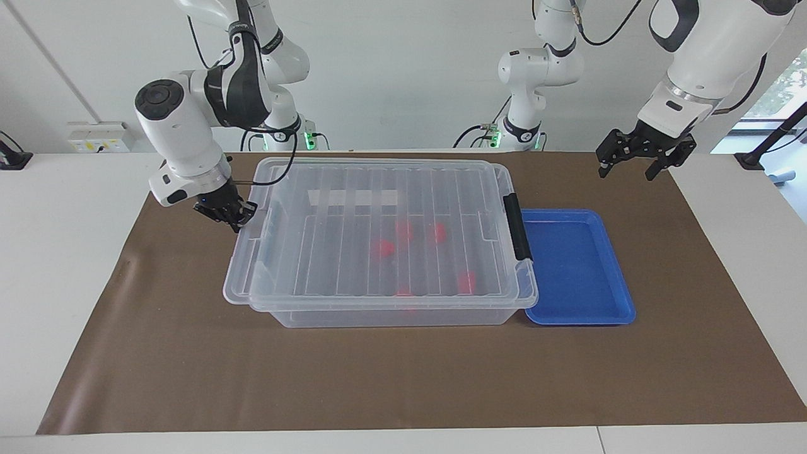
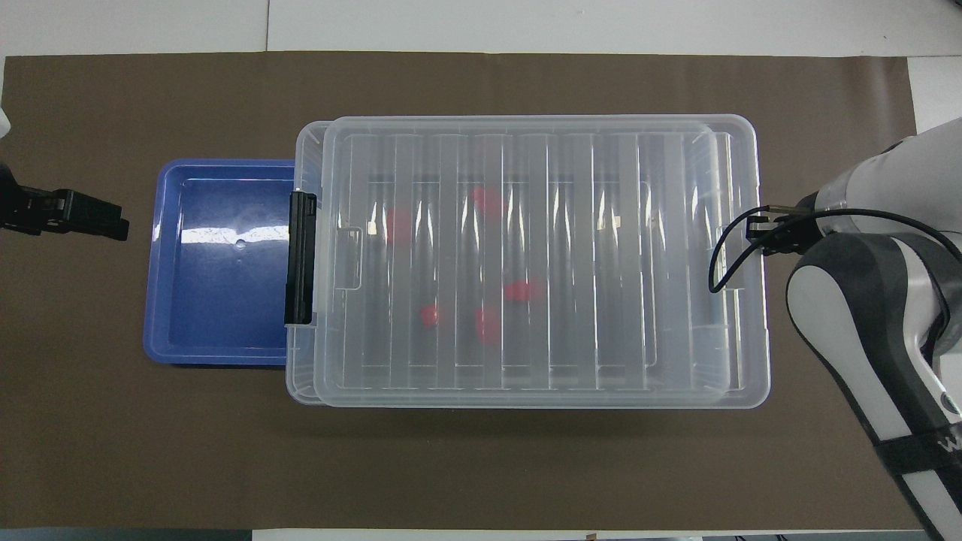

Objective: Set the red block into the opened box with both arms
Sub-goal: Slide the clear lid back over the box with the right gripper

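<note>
Though blurred under the lid (image 1: 378, 221), red blocks (image 1: 383, 248); right gripper (image 1: 228, 213) pinching it, left gripper (image 1: 637, 154) spread.

Clear ribbed box (image 1: 384, 309), red blocks (image 1: 383, 248) inside — blue tray (image 1: 577, 265), brown mat (image 1: 403, 378).

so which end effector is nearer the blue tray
Left. The left end effector hangs over the mat beside the blue tray; the right end effector is at the lid's other end.

Red blocks (image 1: 383, 248) inside lidded clear box (image 1: 315, 315)
</note>
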